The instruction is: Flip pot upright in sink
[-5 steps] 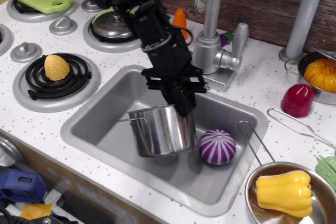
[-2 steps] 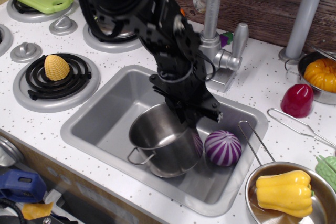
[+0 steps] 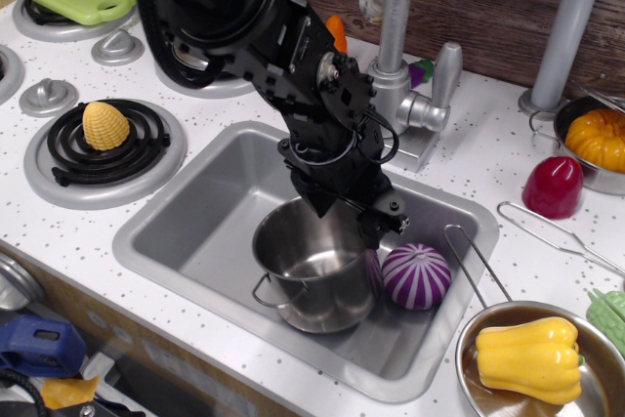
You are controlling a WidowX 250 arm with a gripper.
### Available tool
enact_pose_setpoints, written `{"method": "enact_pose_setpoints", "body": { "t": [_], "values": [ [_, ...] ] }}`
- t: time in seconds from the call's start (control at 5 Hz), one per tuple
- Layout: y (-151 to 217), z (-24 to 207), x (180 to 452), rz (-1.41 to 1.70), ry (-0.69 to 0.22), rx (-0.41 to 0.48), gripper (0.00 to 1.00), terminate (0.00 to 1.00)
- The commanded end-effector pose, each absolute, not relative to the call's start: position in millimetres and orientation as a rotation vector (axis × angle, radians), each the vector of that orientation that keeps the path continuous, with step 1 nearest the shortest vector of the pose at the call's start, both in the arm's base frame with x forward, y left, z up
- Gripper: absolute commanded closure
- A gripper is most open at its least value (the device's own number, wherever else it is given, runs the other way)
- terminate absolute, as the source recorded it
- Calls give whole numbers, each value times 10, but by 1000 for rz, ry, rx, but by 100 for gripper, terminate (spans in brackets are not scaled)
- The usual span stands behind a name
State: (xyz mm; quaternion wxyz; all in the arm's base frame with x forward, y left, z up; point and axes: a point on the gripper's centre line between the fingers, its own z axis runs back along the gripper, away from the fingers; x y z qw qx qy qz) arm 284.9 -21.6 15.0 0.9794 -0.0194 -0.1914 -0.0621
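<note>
The shiny steel pot (image 3: 317, 275) stands in the grey sink (image 3: 200, 217) with its opening facing up, tilted slightly toward me. One wire loop handle shows at its front left. My black gripper (image 3: 369, 227) reaches down from the back and is open at the pot's far right rim. The fingertips are partly hidden by the rim and the wrist.
A purple striped ball (image 3: 417, 275) lies against the pot's right side in the sink. The faucet (image 3: 395, 46) stands behind the sink. A long-handled pan (image 3: 596, 397) holding a yellow pepper sits front right. A red vegetable (image 3: 553, 186), a pumpkin bowl (image 3: 598, 139) and corn (image 3: 104, 125) lie around.
The pot has turned from lying on its side, held up, to opening-up and lower in the sink. My gripper rotated and moved right and down with it.
</note>
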Motion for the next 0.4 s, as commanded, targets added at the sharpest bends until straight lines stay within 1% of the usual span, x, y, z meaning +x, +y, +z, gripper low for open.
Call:
{"method": "enact_pose_setpoints", "body": {
  "t": [0.0,0.2],
  "values": [
    [-194,291,2906,-129,-436,-34,0,0],
    [-194,291,2906,-129,-436,-34,0,100]
  ]
}}
